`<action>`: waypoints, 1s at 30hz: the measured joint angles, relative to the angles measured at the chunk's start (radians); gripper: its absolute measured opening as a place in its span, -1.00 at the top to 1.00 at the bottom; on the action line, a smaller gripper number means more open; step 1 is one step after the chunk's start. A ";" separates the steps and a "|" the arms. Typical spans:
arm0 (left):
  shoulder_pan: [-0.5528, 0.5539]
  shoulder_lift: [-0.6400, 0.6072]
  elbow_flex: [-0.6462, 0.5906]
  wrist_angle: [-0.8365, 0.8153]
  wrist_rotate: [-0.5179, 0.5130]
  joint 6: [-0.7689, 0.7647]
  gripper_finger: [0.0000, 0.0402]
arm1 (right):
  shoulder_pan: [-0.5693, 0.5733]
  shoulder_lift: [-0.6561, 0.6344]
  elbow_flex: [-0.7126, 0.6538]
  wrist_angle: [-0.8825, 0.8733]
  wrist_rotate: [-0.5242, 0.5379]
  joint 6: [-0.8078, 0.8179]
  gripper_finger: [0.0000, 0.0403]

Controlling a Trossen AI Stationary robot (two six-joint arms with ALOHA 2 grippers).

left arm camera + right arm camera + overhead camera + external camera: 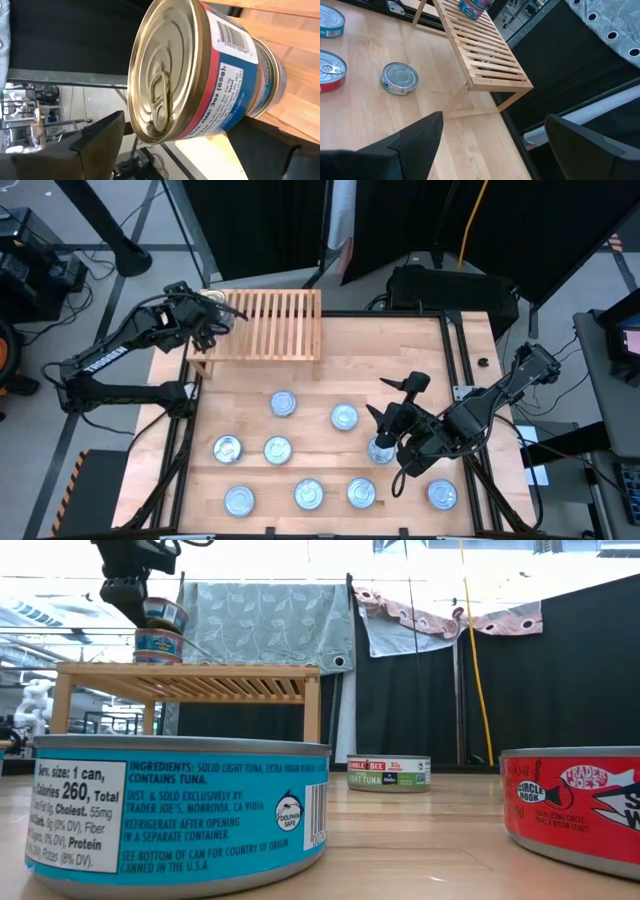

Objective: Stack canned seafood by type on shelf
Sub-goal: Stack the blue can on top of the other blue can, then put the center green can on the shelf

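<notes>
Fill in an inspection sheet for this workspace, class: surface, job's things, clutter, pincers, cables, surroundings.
Surface: wooden tabletop, bare patches between tins.
Job's things: slatted shelf at the back; two tins stacked on its left end; loose tins on the table.
Clutter: nothing seen.
Pincers: left pincer open around the stack; right pincer open above a tin near the front.
Cables: yellow cable hanging behind.
Surroundings: black curtains, patterned cloth.

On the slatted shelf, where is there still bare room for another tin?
The shelf is bare from its middle to its right end. Its left end is crowded: two stacked tins stand there, with the left gripper open around them. The right gripper hangs over the table's tins.
</notes>
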 joint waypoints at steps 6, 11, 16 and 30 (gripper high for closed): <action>0.000 0.000 0.006 -0.051 -0.003 -0.027 -0.72 | 0.000 0.000 0.000 0.002 0.000 0.000 -0.69; 0.000 0.003 0.051 -0.131 0.066 -0.081 -0.72 | 0.000 0.000 0.000 0.002 0.000 0.000 -0.69; -0.001 0.003 0.102 -0.192 0.110 -0.096 -0.72 | 0.000 0.000 0.000 0.002 0.000 0.000 -0.69; -0.001 0.008 0.113 -0.222 0.182 -0.115 -0.72 | 0.000 0.000 0.000 0.005 -0.027 -0.003 -0.69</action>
